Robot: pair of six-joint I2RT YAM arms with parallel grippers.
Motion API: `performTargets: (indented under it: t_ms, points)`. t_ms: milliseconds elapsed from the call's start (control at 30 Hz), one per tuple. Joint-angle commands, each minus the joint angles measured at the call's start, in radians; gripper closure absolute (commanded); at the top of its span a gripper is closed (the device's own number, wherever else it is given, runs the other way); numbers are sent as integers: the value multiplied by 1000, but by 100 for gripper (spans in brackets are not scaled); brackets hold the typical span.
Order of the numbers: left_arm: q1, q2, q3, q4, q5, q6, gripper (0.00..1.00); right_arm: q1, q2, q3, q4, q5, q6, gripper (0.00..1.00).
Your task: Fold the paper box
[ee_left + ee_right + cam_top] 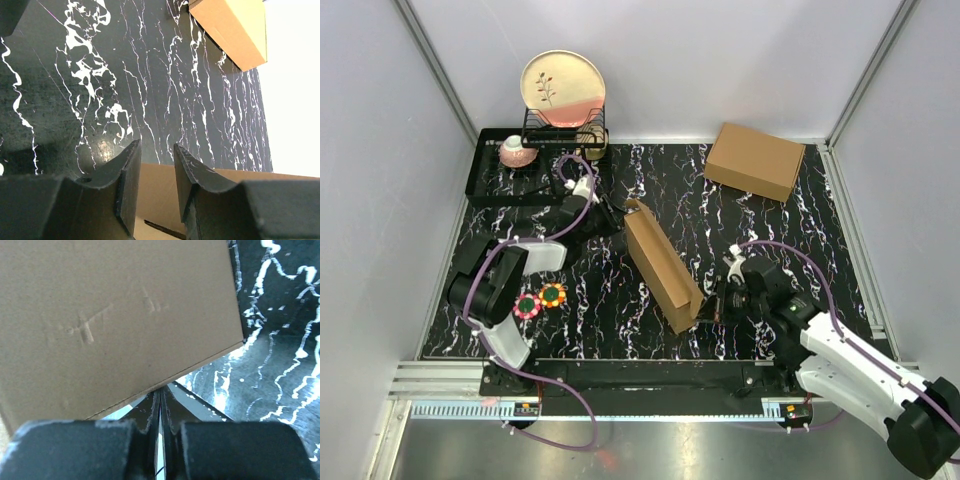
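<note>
Paper box (pixel 660 265): stands on one long edge on the worktop (pixel 790 260), leaning. It runs between the two arms, with one end just ahead of the left gripper (pixel 156 172) and the other end against the right gripper (pixel 160 407).

Left gripper: jaws partly apart. Brown cardboard shows through the gap past the fingers (pixel 127 185), and nothing looks pinched.

Right gripper: fingers pressed together with nothing between them. The tips sit right under the box's lower edge, and its broad panel fills the wrist view above them.

Step in hand (judgement): steadying the upright box from both ends so a panel can be pushed home.
- Use the closed right gripper as a blunt pusher, low on the edge. Push along the panel rather than into its face, since corrugated board dents.
- Bring the left gripper onto the far end squarely before closing it. A skewed bite would twist the box off its edge.
- Move both ends together. If only one end is pushed, the box could pivot and fall flat.

Containers:
- Wire dish rack (pixel 567 130), beyond the left gripper: holds one plate (pixel 563 88) upright.
- Black tray (pixel 485 185), beside that rack: holds a pink cup (pixel 517 152).
- Second cardboard box (pixel 755 160), well ahead of the right gripper: closed, so its contents cannot be seen.
- Paper box: its interior is not visible from any view.
</note>
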Motion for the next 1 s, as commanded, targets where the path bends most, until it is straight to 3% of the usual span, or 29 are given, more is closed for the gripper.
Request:
performTargets:
  t_ms: [0, 433, 967]
  points:
    - [-19, -70, -47, 71, 44, -22, 65, 4, -47, 34, -33, 166, -13, 94]
    - [-39, -168, -180, 113, 6, -46, 65, 3, -58, 35, -70, 350, -3, 95]
    - [-47, -251, -321, 214, -74, -74, 65, 4, -113, 7, -94, 379, 10, 94]
